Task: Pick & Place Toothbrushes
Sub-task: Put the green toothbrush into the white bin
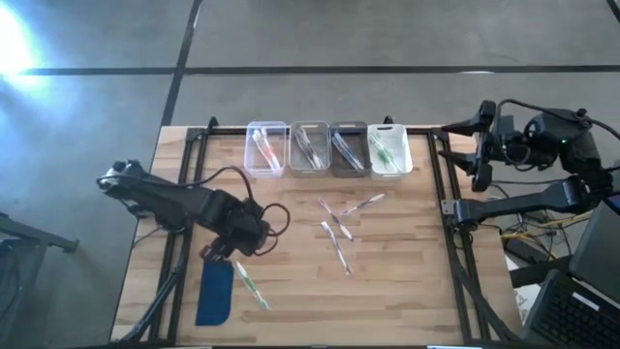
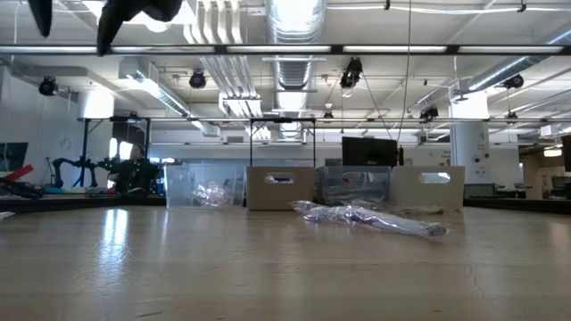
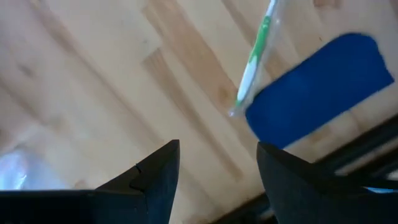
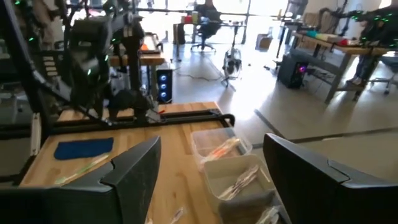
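At the left side of the table we find the left gripper (image 1: 235,254) with its jaws apart and nothing between them. A green-and-white toothbrush (image 3: 254,59) lies on the wood just ahead of the jaws, its near end touching the edge of the flat dark-blue pad (image 1: 215,293). We judge this toothbrush to be the next item for pickup, with the jaws not yet around it. Moving toward the centre, three loose toothbrushes (image 1: 340,230) lie crossed on the bare table, well apart from either set of jaws. Along the far edge stand four small plastic bins (image 1: 327,149), each already holding some toothbrushes, so we judge the sorting as partly complete, with four pieces still to be placed. At the right, the right gripper (image 4: 211,171) waits off the table edge, jaws spread wide and empty, pointed toward the bins.
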Available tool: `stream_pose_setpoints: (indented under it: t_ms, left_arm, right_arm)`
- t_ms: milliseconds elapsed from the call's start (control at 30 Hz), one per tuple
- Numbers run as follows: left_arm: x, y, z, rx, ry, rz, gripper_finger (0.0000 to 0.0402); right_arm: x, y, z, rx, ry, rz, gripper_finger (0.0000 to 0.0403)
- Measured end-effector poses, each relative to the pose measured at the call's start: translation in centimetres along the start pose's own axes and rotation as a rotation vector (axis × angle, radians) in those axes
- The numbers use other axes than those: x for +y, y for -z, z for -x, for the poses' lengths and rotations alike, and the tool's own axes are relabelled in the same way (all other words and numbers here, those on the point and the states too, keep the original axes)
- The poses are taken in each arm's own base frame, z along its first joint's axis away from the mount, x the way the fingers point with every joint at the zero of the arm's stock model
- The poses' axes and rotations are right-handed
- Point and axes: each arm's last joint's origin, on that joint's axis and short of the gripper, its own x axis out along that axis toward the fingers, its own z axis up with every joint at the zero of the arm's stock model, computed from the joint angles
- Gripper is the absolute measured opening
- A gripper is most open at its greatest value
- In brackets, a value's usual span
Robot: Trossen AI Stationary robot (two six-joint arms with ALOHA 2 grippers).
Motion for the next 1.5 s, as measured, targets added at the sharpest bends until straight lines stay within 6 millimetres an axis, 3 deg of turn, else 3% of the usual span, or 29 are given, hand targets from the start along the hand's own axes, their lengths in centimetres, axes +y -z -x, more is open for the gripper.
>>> stream_pose_setpoints:
  t_ms: [300,633,1100,1267,1500]
  left_arm:
    - [-0.9,0.8,-5.9,-0.095,0.129,0.032,0.0218]
    - [-2.1,1.2,-10.4,-0.090,0.138,-0.016,0.0218]
    - [-4.5,0.9,-14.5,-0.208,0.116,-0.127,0.0218]
    - [-4.2,1.0,-16.4,-0.184,0.051,-0.118,0.0218]
    - [-4.5,0.7,-18.6,-0.095,0.106,-0.120,0.0218]
  right_arm:
    - [-0.1,-0.2,-0.5,-0.002,0.053,-0.004,0.0244]
    - [-0.3,-0.4,-0.3,-0.027,0.108,0.000,0.0219]
    - [-0.7,-0.4,-0.2,-0.021,0.256,0.040,0.0230]
    - [-0.7,-0.4,-0.2,-0.020,0.259,0.045,0.0241]
    - [-0.7,-0.4,-0.2,-0.020,0.262,0.042,0.0253]
